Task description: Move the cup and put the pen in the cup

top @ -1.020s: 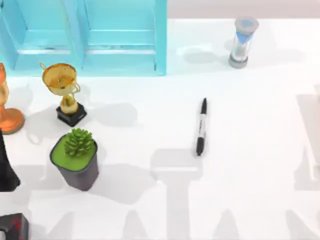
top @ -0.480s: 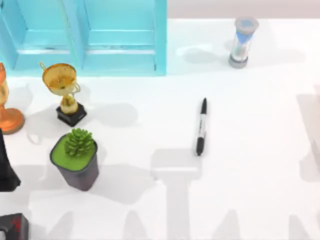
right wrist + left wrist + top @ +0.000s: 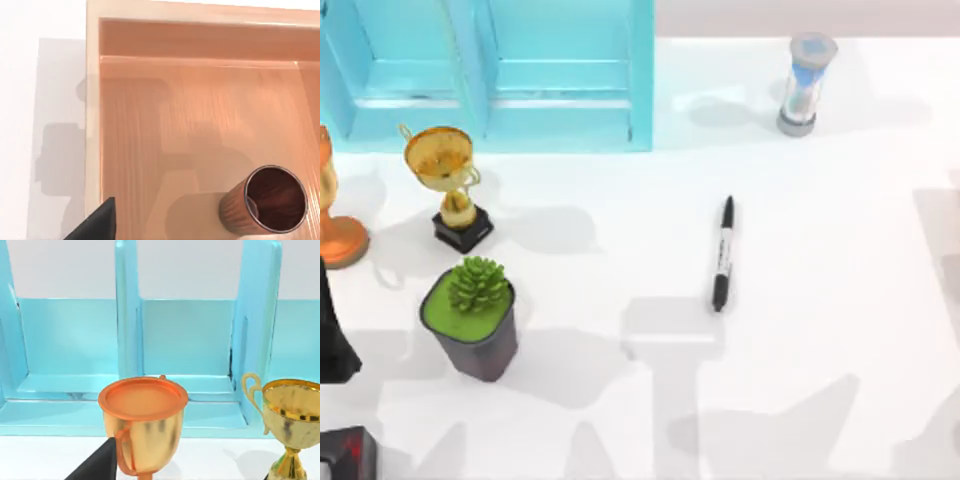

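The pen (image 3: pixel 722 254), black with a white band, lies flat on the white table a little right of centre, pointing roughly away from the front edge. The cup (image 3: pixel 265 206), a ribbed copper-brown tumbler with a dark inside, stands on the floor of a wooden tray (image 3: pixel 150 125) in the right wrist view. A dark part of my right gripper (image 3: pixel 100 225) hangs above that tray, to one side of the cup and apart from it. My left arm (image 3: pixel 332 340) is parked at the table's left edge, and a dark part of its gripper (image 3: pixel 97 466) faces an orange trophy (image 3: pixel 142 422).
A blue shelf unit (image 3: pixel 490 70) fills the back left. A gold trophy (image 3: pixel 448 185) on a black base, the orange trophy (image 3: pixel 335 225) and a dark pot with a green succulent (image 3: pixel 470 318) stand at the left. An hourglass (image 3: pixel 803 85) stands at the back right.
The arm shadow at the table's front right has grown and spread leftward. The pen and the other objects lie as before, and the left arm has not moved.
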Motion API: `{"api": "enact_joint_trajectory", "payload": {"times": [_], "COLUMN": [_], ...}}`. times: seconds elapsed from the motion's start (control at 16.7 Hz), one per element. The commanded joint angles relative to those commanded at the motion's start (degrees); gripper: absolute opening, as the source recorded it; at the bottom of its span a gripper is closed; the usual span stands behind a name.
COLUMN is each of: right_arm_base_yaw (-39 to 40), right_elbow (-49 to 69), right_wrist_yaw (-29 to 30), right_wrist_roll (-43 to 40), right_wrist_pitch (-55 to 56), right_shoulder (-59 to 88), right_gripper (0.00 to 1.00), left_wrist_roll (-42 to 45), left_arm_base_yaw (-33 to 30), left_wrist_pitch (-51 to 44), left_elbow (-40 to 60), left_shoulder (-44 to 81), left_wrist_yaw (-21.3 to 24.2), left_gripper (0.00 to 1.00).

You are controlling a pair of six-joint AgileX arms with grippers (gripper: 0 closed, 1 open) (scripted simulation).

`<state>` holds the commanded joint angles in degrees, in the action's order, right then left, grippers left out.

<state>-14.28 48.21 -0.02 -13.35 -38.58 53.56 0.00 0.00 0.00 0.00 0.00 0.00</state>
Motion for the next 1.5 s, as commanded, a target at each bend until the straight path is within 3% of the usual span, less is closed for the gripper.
{"api": "enact_joint_trajectory", "payload": {"times": [0.48, 0.84, 1.5], "right_arm_base_yaw": [-9.0, -13.8, -14.4], "right_elbow": [26.6, 45.4, 43.9], "right_wrist_yaw": [-0.3, 0.1, 0.1], "right_wrist_roll": [-8.8, -13.8, -14.4], "right_wrist_pitch": [-27.0, -37.9, -35.3], "right_shoulder": [36.9, 52.5, 55.2], "right_gripper": [1.0, 1.0, 1.0], "left_wrist_roll": [0.0, 0.0, 0.0], "left_arm_base_yaw": [0.0, 0.0, 0.0], "left_wrist_pitch": [0.0, 0.0, 0.0], "left_elbow": [0.0, 0.0, 0.0], "left_shoulder": [0.0, 0.0, 0.0], "left_wrist_yaw": [0.0, 0.0, 0.0], "left_gripper": [1.0, 1.0, 1.0]}}
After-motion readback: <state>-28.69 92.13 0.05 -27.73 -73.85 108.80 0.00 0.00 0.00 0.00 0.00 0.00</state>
